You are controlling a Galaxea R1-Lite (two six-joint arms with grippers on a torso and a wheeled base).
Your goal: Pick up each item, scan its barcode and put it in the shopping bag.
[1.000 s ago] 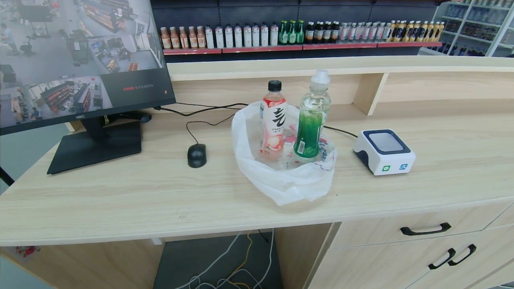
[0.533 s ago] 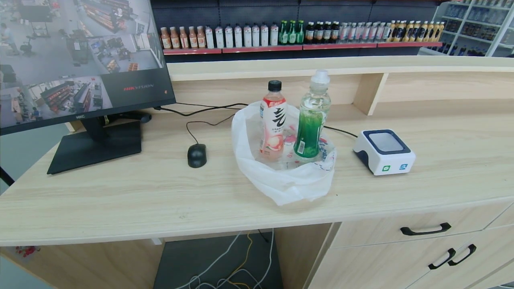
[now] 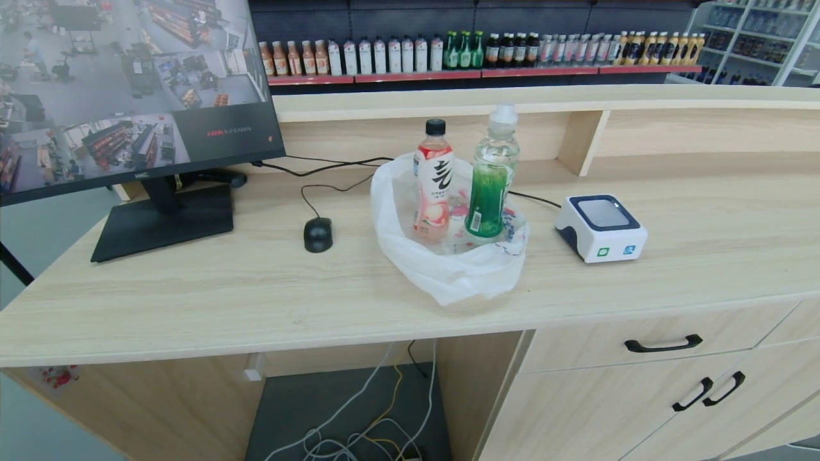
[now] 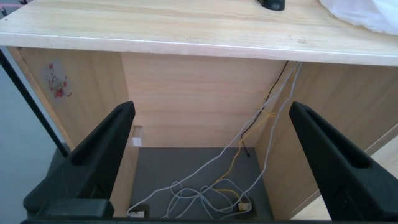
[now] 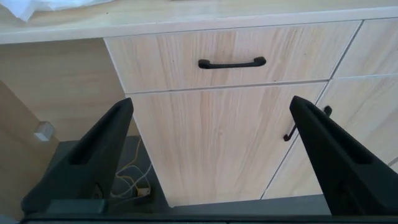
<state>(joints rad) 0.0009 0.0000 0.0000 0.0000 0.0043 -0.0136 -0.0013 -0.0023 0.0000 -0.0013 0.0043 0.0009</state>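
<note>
A white shopping bag [image 3: 448, 269] sits open on the wooden counter [image 3: 192, 288]. Two bottles stand upright inside it: a pink-labelled one with a black cap [image 3: 432, 186] and a green-labelled one with a clear cap [image 3: 490, 179]. A white and dark blue barcode scanner [image 3: 601, 227] rests just right of the bag. My left gripper [image 4: 211, 109] is open, low in front of the counter's knee space, holding nothing. My right gripper [image 5: 211, 106] is open and empty too, facing the drawer front with its black handle [image 5: 231, 63].
A monitor [image 3: 128, 96] stands at the counter's left and a black mouse [image 3: 318, 234] lies between it and the bag. A raised ledge [image 3: 576, 96] runs behind. Loose cables [image 4: 217, 186] hang under the counter. Drawers with black handles [image 3: 663, 344] sit below right.
The whole head picture has shifted slightly up and inward, so the camera has moved. Bag, bottles and scanner keep their places on the counter.
</note>
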